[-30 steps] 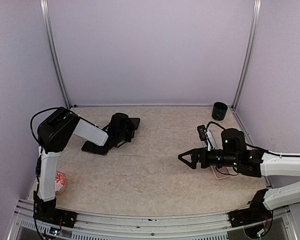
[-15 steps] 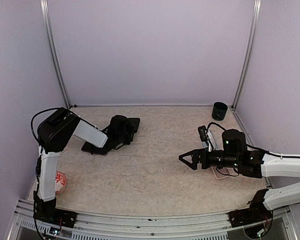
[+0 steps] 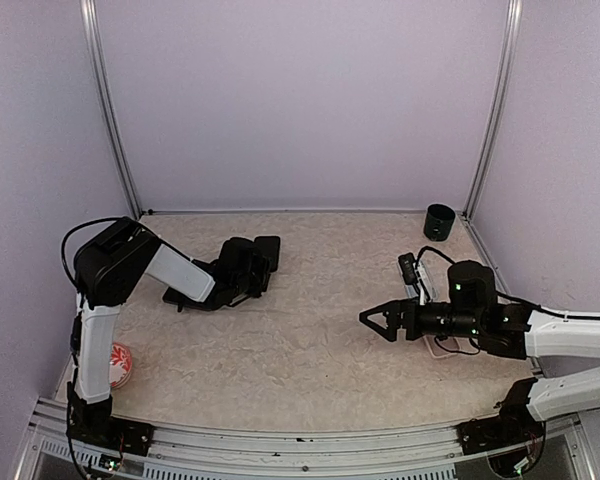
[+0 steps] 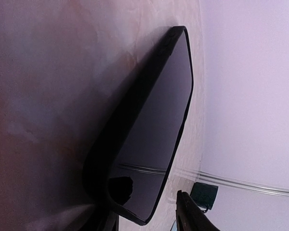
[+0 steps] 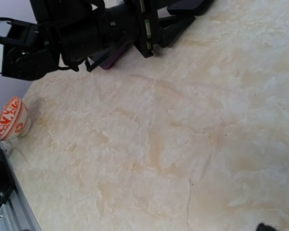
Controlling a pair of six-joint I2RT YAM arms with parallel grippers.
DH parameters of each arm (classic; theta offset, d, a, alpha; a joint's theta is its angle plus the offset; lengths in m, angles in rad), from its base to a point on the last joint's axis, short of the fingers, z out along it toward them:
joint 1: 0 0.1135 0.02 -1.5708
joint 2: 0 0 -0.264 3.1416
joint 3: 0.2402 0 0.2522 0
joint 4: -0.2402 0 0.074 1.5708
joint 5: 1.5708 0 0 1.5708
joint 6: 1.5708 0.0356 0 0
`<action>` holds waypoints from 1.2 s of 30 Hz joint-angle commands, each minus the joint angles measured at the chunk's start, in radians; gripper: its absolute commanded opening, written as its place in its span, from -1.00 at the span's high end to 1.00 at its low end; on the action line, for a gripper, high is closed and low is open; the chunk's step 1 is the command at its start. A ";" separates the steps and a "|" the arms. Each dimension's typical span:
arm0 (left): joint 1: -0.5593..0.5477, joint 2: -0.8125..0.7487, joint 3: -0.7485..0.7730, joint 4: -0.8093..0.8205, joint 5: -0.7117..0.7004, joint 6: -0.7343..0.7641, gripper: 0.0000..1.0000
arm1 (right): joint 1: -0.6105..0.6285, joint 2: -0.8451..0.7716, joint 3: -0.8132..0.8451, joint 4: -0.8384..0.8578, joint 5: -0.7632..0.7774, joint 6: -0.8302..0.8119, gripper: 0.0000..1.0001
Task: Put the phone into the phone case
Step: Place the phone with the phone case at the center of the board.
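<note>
My left gripper (image 3: pixel 248 268) is on the phone (image 4: pixel 154 134), a stiff, glossy, likely slippery slab tipped up just left of the middle of the table (image 3: pixel 310 350); whether it pinches I cannot tell, I'd take the long edges, and the right gripper (image 3: pixel 370 321) hangs spread wide, empty

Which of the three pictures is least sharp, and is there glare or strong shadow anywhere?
Left wrist view: least sharp; the table close to the lens is blurred and shaded, and the glossy black slab mirrors a pale line. Right wrist view: the table is evenly lit, fairly sharp, no glare. Top view: soft even light, only faint shadows.
</note>
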 commanded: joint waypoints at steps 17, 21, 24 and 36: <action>-0.029 -0.149 -0.094 -0.018 -0.016 0.076 0.03 | -0.008 -0.098 0.001 -0.169 0.160 0.051 -0.99; -0.036 -0.177 -0.120 -0.014 0.001 0.085 0.02 | -0.008 -0.120 0.015 -0.238 0.238 0.050 -0.99; -0.044 -0.206 -0.146 -0.007 0.004 0.093 0.01 | -0.008 -0.147 0.018 -0.262 0.297 0.044 -0.99; -0.045 -0.418 -0.200 -0.179 0.039 0.346 -0.27 | -0.007 -0.248 -0.022 -0.232 0.285 0.017 -0.99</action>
